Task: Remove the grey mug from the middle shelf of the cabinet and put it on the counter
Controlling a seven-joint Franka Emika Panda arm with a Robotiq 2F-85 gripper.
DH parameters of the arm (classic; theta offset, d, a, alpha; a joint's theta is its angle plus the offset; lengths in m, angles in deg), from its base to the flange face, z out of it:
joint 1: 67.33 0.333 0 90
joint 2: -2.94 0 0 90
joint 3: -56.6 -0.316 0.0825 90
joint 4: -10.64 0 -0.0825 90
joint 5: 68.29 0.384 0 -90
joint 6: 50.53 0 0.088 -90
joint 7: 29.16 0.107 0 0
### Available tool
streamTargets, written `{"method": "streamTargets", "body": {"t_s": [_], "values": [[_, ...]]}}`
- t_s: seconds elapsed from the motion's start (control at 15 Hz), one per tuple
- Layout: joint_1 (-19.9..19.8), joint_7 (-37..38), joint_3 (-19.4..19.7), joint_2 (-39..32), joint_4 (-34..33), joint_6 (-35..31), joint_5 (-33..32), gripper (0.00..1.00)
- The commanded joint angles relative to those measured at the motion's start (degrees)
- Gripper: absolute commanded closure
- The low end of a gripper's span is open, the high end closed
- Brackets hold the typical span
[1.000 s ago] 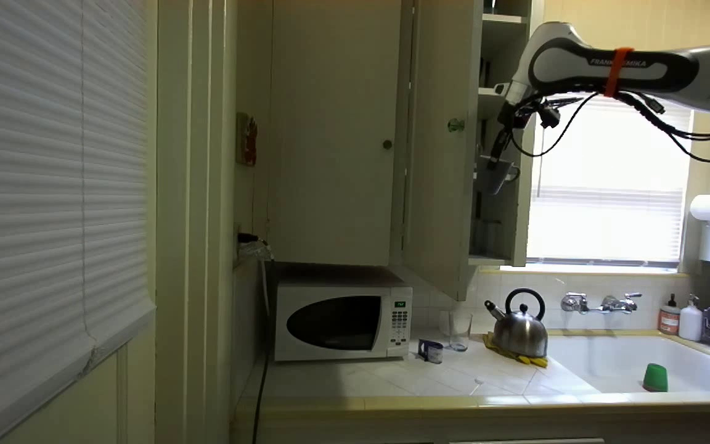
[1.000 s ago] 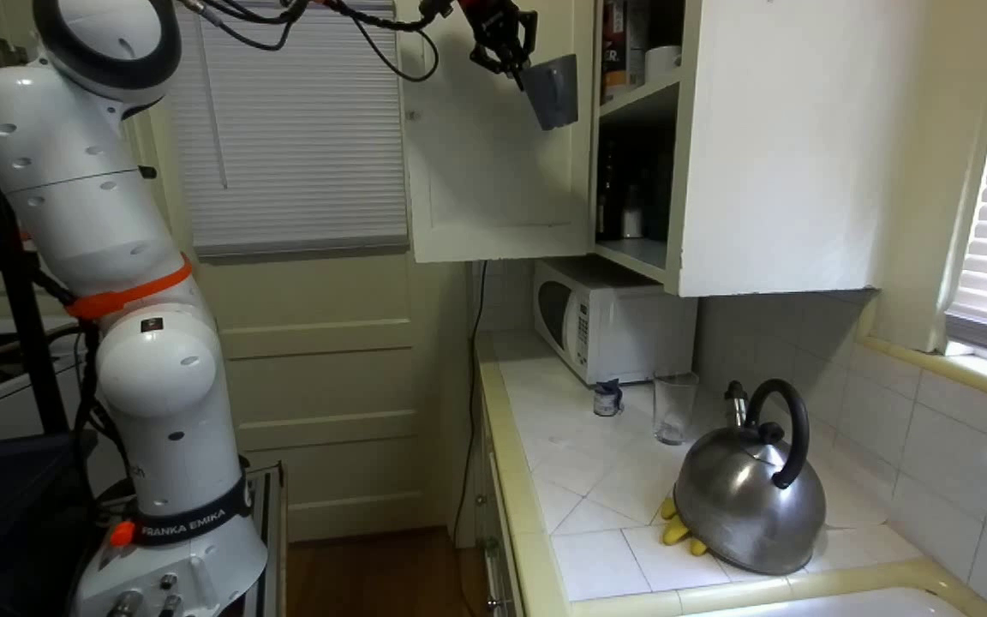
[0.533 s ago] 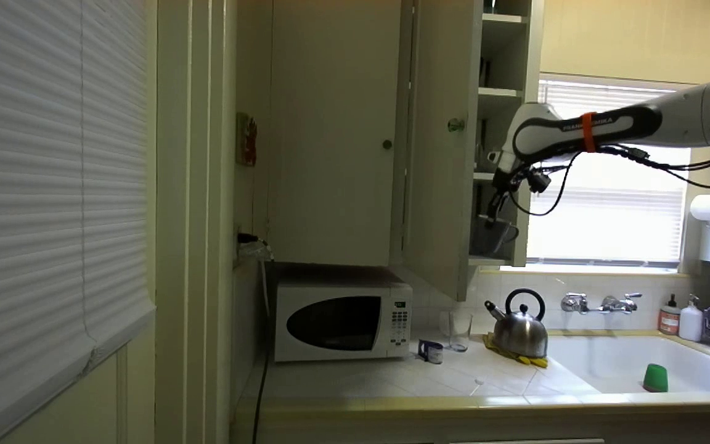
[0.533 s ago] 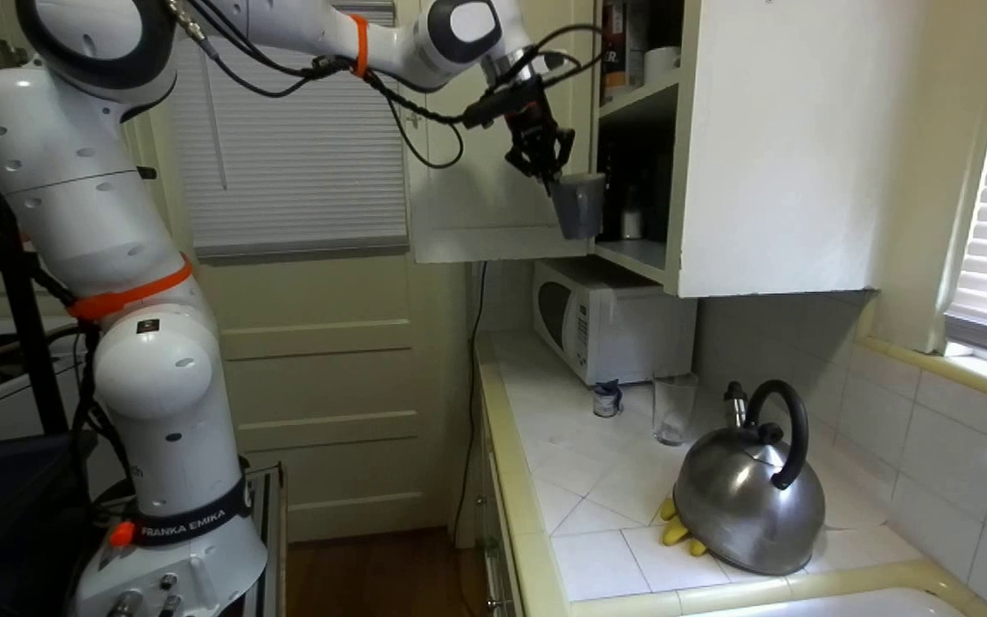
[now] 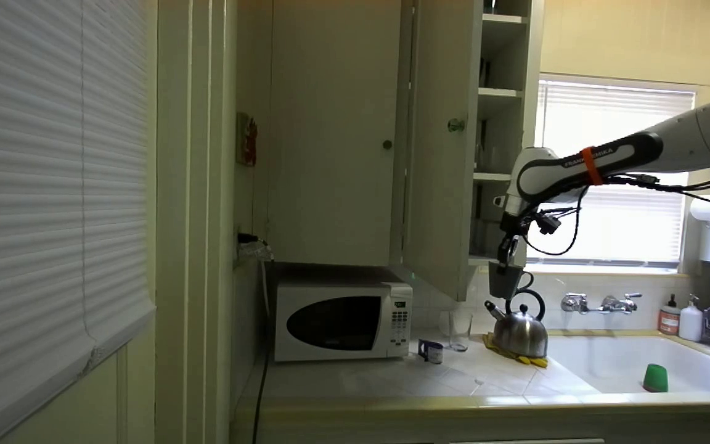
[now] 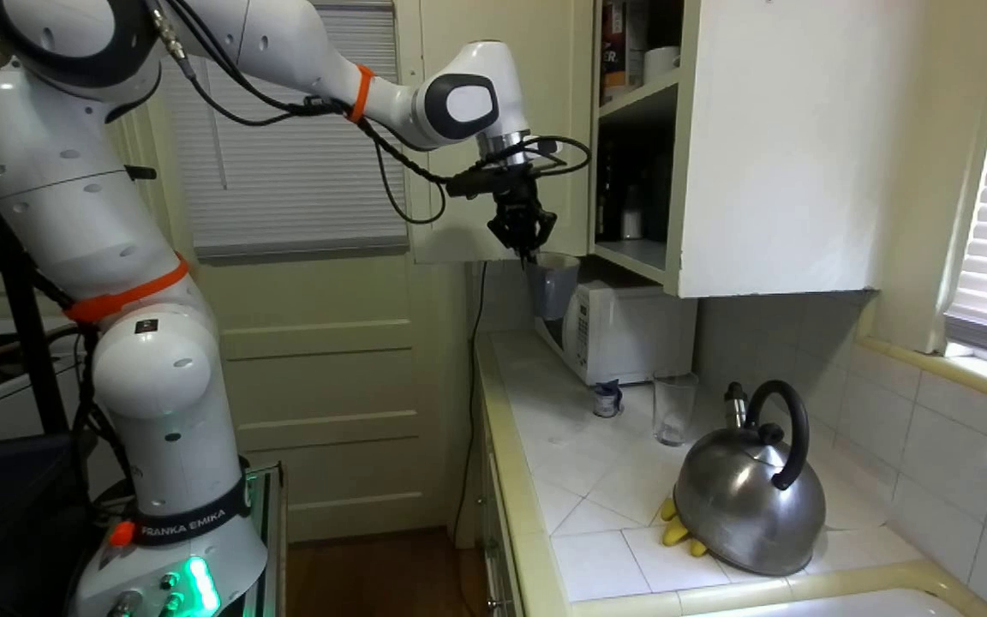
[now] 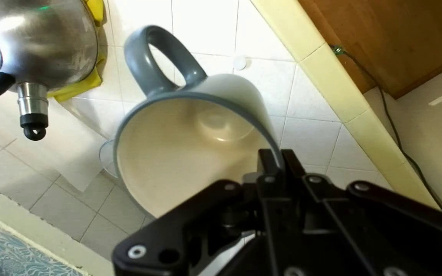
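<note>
Wrist view: the black two-fingered end effector (image 7: 278, 165) pinches the rim of the grey cream-lined mug (image 7: 190, 145), one finger (image 7: 266, 159) inside the wall, the other outside, well round from the looped grey handle (image 7: 138, 63). In both exterior views the mug hangs in the air outside the white cabinet (image 6: 776, 154), slightly tilted, mouth upward, above the white tiled table (image 6: 562, 454) and apart from it.

It looks like glazed ceramic: I expect it to be stiff, fairly heavy for a one-sided pinch, smooth enough to slip, and quick to chip on tile. Held at one edge, it may swivel, so the lowering ought to be slow, with the base brought level before letting go. The rim seems a sound place to hold for setting down; the handle would be the other choice. That loop sticks out and wants room from the rounded steel kettle (image 6: 750, 506) and the clear glass tumbler (image 6: 673, 411).
</note>
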Motion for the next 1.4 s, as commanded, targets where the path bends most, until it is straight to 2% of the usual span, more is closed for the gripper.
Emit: {"method": "streamTargets", "body": {"t_s": [0.0,0.07,0.4,0.53,0.73,0.8,0.87,1.07,1.13,1.33], "values": [[-0.1,0.0,-0.1,0.3,0.0,0.1,0.1,0.92],[-0.1,0.0,-0.1,0.6,0.0,0.1,0.1,0.98],[-0.4,-0.7,-0.4,-7.9,2.4,-2.3,-1.3,0.98],[-1.1,0.0,-0.9,-12.2,2.3,-3.6,-3.6,0.98],[-2.1,2.3,-1.2,-17.8,1.9,-8.9,-10.4,0.98],[-1.7,0.4,-1.2,-15.2,2.7,-6.0,-6.4,0.98],[-2.0,0.5,-1.2,-16.6,2.7,-6.9,-6.8,0.92],[-2.1,0.5,-1.3,-16.9,2.5,-6.9,-6.7,0.92],[-2.0,0.5,-1.4,-16.6,2.5,-6.9,-6.7,0.98],[-2.9,3.9,-0.9,-21.7,1.4,-12.2,-6.2,0.98]]}}
